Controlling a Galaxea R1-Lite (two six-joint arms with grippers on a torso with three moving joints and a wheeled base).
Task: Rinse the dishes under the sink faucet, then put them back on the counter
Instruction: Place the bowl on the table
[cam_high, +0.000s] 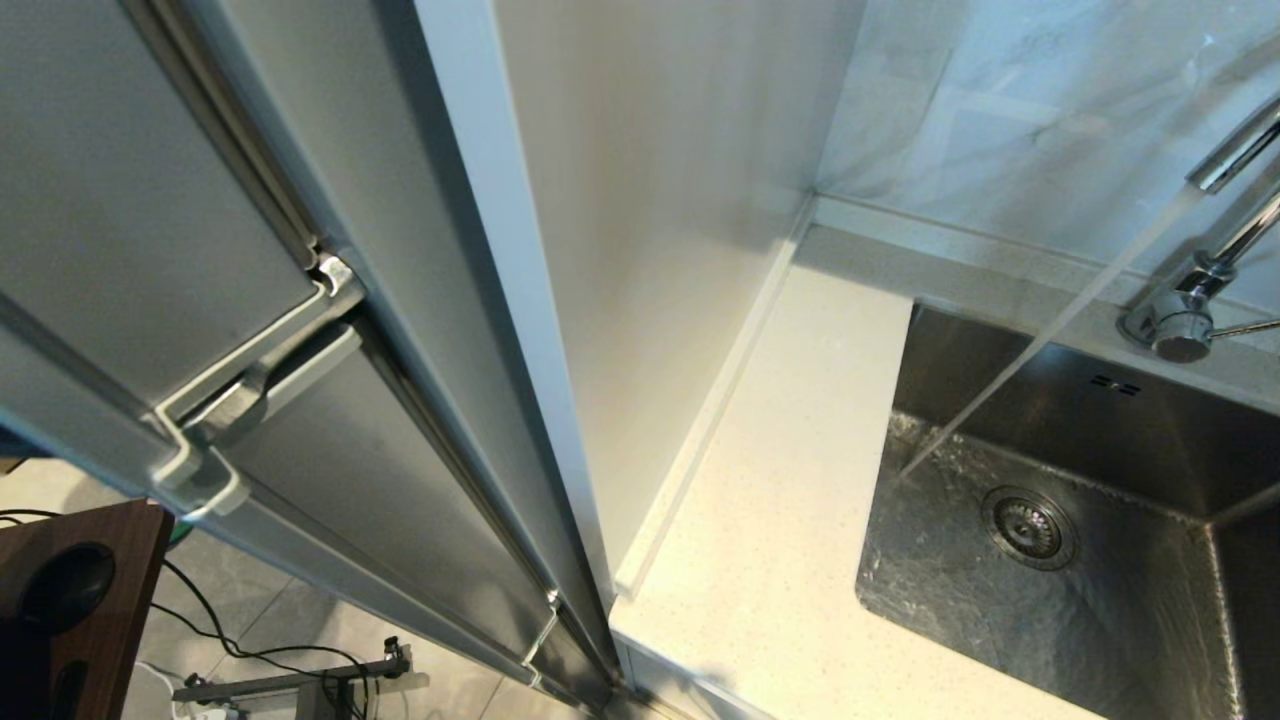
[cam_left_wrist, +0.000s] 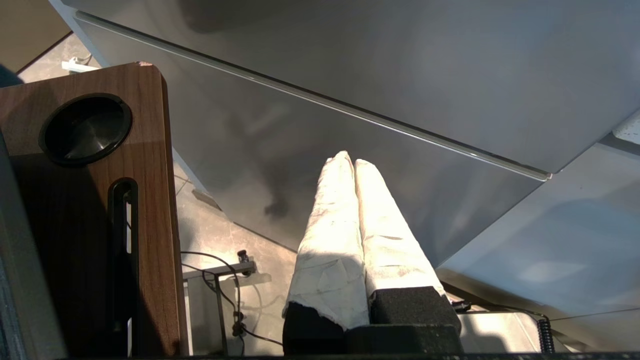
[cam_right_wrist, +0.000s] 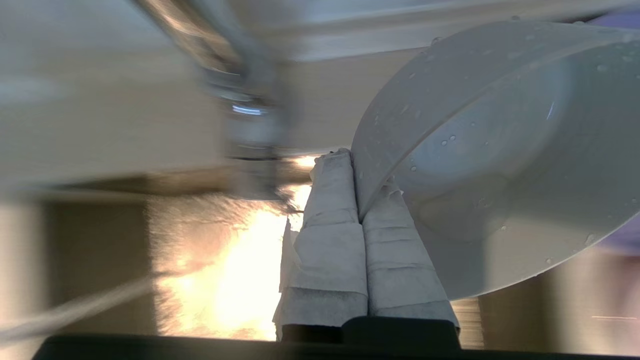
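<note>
It is a home kitchen: a stainless-steel sink (cam_high: 1050, 560) is set into a cream speckled counter (cam_high: 790, 500), with a chrome faucet (cam_high: 1190, 310) behind the sink, a grey-veined marble wall (cam_high: 1020, 110) beyond it, and a tall grey refrigerator (cam_high: 250, 300) left of the sink.

- Your whitish round matte bowl (cam_right_wrist: 480, 165) sits tilted on edge, water beads on it, its rim pinched between cloth-wrapped fingers (cam_right_wrist: 330, 220).
- The deep brushed stainless-steel sink (cam_high: 1050, 600) is wet, with a round drain strainer (cam_high: 1028, 527) (overflow slots on the back wall).
- The shiny chrome faucet (cam_high: 1190, 300) runs a thin stream.
- The cream speckled stone counter (cam_high: 790, 500) lies left of the sink.
</note>
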